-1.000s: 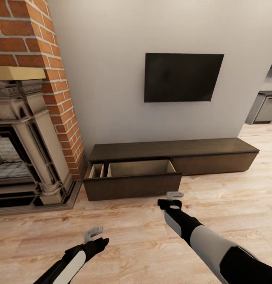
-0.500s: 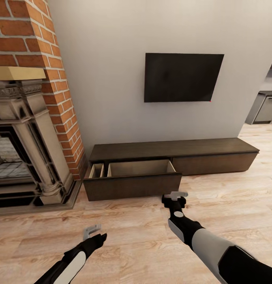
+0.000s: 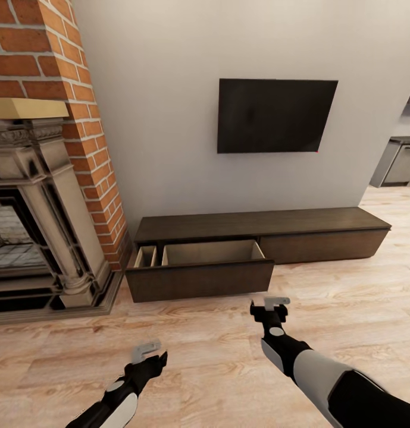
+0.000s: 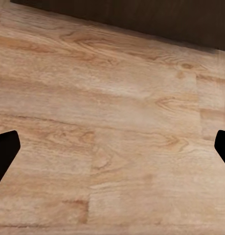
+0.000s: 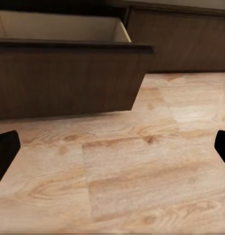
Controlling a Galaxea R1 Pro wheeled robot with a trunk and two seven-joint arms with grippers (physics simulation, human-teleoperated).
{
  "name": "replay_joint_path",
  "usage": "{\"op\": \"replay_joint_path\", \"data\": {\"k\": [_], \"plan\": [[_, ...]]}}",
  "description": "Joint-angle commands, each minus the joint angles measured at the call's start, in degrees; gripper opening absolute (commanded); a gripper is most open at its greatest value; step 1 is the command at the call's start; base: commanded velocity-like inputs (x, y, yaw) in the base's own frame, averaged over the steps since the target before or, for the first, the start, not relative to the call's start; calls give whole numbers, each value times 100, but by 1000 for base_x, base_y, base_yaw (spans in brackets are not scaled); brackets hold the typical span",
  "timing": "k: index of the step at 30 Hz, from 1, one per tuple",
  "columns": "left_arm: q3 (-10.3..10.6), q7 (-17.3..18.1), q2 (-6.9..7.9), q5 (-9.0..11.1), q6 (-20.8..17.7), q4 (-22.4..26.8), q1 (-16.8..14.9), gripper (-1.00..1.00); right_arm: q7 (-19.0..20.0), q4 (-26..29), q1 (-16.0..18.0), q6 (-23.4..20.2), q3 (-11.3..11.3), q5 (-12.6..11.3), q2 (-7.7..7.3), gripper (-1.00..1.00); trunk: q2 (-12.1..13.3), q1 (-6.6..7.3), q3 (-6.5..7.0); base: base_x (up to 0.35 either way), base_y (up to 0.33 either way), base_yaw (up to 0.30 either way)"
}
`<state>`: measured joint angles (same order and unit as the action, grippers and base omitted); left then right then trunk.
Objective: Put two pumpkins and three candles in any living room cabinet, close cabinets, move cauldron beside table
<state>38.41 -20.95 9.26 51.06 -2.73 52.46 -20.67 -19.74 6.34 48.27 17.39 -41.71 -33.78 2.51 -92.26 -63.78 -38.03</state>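
Note:
The long dark brown cabinet [image 3: 258,224] stands against the wall under the TV. Its left drawer [image 3: 199,279] is pulled out, and nothing shows in the part of its pale wood inside [image 3: 207,252] that I can see. My right gripper [image 3: 277,304] hovers open and empty over the floor, just in front of the drawer's right corner. In the right wrist view the drawer front [image 5: 68,78] is close ahead, at the upper left, above the spread fingertips [image 5: 5,152]. My left gripper [image 3: 149,349] is open and empty, lower and farther back over bare floorboards [image 4: 112,122]. Pumpkins, candles, cauldron and table are out of view.
A brick fireplace with a carved stone surround [image 3: 44,178] and raised hearth fills the left side. A black TV [image 3: 276,116] hangs on the wall. A grey kitchen appliance [image 3: 404,163] shows at the far right. Wood floor [image 3: 347,297] stretches to the right.
My right gripper has drawn back from the drawer front, toward me and slightly right. My left arm has pulled in a little and shifted right.

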Motion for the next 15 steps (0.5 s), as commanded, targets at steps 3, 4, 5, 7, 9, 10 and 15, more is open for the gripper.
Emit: {"op": "replay_joint_path", "data": {"k": [3,4,5,7,9,10,15], "plan": [[182,-55,-107,6,357,-397,-7,100,28,-28,-109,44,-52,-27,4,100,-45,-22,-24,0,0,0],[202,-56,-176,-1,465,-554,-7,100,47,-21,-159,47,-54,-9,7,100,-45,-22,-24,0,0,0],[220,-57,-231,-4,557,-695,-7,100,65,-19,-194,50,-55,0,9,100,-45,-22,-24,0,0,0],[234,-63,-296,-12,680,-875,-7,100,92,-17,-231,56,-56,14,10,100,-45,-22,-24,0,0,0],[239,-65,-323,-18,745,-933,-7,100,101,-14,-243,59,-56,18,7,100,-45,-22,-24,0,0,0],[243,-65,-331,-19,784,-958,-7,100,104,-12,-248,64,-58,22,6,100,-45,-22,-24,0,0,0],[230,-62,-341,-19,859,-955,-9,100,113,1,-273,83,-70,34,10,100,-205,-110,-96,0,0,0]]}}
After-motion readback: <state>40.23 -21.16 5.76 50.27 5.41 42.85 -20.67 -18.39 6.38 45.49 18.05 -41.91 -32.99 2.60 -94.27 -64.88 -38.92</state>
